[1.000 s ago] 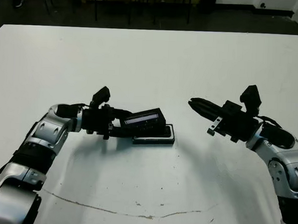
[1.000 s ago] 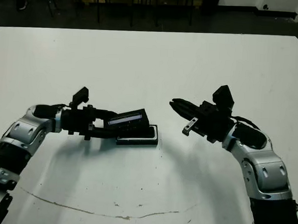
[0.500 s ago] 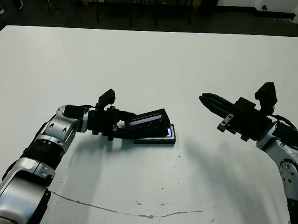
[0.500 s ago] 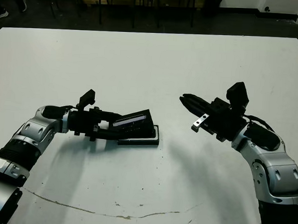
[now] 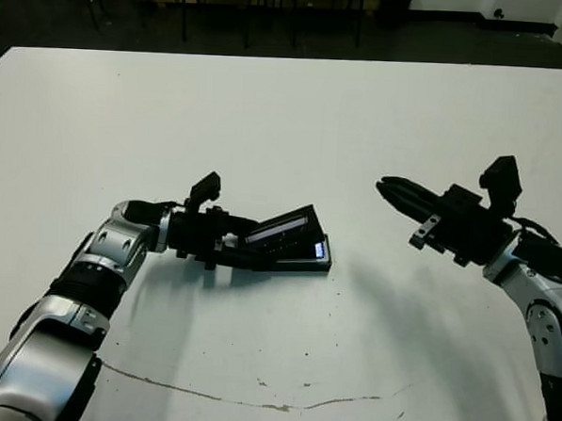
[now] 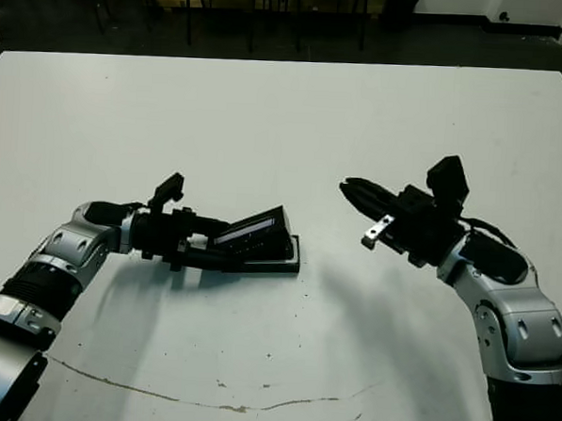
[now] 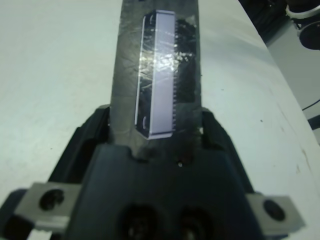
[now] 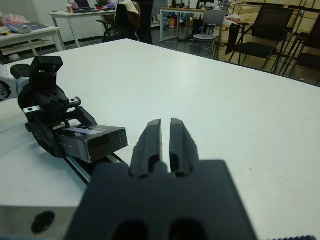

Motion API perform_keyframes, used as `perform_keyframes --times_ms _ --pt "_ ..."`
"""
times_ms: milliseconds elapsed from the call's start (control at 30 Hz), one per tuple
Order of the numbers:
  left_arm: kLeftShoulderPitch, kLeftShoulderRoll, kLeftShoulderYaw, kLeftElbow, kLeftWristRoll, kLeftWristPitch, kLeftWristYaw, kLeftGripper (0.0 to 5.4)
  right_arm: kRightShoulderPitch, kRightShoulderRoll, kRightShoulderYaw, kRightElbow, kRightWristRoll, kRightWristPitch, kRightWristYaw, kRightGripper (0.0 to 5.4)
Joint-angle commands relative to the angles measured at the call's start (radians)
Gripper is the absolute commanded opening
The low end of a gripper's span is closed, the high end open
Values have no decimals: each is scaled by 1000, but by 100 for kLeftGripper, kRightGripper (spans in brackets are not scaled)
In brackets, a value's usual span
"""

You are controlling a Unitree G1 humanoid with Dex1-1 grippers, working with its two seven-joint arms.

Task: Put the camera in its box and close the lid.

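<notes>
The lid (image 5: 285, 231), flat and black with a pale window strip, is clamped in my left gripper (image 5: 239, 247), which is shut on its near end. It slants over the box (image 5: 297, 264), low at the gripper side and raised at the far side. The box lies flat on the table, only its black rim showing. A small bluish glint shows at its right end; the camera is otherwise hidden under the lid. In the left wrist view the lid (image 7: 157, 75) sits between both fingers (image 7: 214, 134). My right gripper (image 5: 384, 187) hovers shut and empty to the right of the box.
The white table (image 5: 285, 126) spreads wide around the box. A thin dark crack line (image 5: 252, 398) runs across the near part. Chairs and desks (image 8: 250, 35) stand beyond the far edge.
The lid has tipped steeper, its gripped end dropping toward the box's left end. My left gripper has crept right. The right gripper drew back to the right a second ago and has held since.
</notes>
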Motion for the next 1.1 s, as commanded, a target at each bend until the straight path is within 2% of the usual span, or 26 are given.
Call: perform_keyframes --times_ms 33,200,367,533,833,1100 --pt "7 2 -46 41 55 3 -38 280 14 -11 8 9 -8 8 1 0" --pt "-14 14 -113 42 142 -2 -15 280 17 -8 8 9 -9 10 -4 0" --pt "-15 7 -146 43 184 -16 6 280 19 -10 9 13 -12 -6 5 0" --pt "-6 23 -148 -11 175 -5 2 280 19 -9 3 9 4 16 2 0" --pt "23 59 -176 -119 191 44 24 280 14 -8 9 20 -10 -1 8 0" --pt "72 92 -162 -203 160 71 23 280 17 -7 9 19 -8 -6 11 0"
